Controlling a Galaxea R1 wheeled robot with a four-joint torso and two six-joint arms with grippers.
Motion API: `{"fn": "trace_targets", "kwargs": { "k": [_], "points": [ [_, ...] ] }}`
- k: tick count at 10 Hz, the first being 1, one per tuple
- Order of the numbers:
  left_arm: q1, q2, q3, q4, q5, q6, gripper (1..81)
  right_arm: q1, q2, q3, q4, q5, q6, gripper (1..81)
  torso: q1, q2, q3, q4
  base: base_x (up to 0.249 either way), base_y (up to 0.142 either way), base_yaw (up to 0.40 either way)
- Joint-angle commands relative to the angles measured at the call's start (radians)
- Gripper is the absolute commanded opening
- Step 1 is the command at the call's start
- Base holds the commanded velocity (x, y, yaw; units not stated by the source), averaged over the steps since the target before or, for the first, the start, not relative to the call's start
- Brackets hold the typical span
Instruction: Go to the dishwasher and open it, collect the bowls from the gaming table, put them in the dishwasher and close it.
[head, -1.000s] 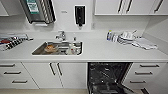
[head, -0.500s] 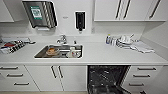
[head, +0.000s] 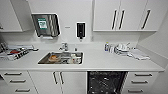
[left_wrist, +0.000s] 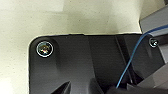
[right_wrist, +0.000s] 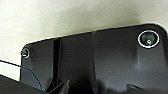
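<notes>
The dishwasher (head: 106, 82) stands open under the white counter (head: 100, 61), right of the sink. Its dark inside with wire racks shows, and its door is below the picture's edge. The bowls and the gaming table are out of view. In both wrist views a dark robot plate hangs over a pale speckled floor (left_wrist: 75, 17) (right_wrist: 62, 15).
A steel sink (head: 43, 60) holding dishes is set into the counter, with a tap (head: 64, 46) behind it. Cups and cloths (head: 123, 48) lie at the counter's right, packets (head: 15, 53) at its left. White cupboard doors and drawers (head: 142, 80) flank the dishwasher. Wall cupboards (head: 130, 15) hang above.
The whole head picture has slid slightly downward, so the camera has moved. Nothing in the kitchen itself has shifted.
</notes>
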Motion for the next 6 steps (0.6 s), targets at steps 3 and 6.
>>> {"fn": "trace_targets", "kwargs": {
  "k": [3,6],
  "points": [
    [-0.028,-0.002,0.004,-0.002,0.053,-0.004,81.1,0.037,0.004,0.002,-0.009,-0.043,0.002,81.1,-0.106,0.161,0.047,0.000,0.000,0.000,0.000],
    [-0.027,-0.003,0.004,-0.002,0.052,-0.002,81.1,0.046,0.001,0.007,-0.012,-0.043,-0.002,81.1,-0.162,0.248,0.061,0.000,0.000,0.000,0.000]
  ]
}}
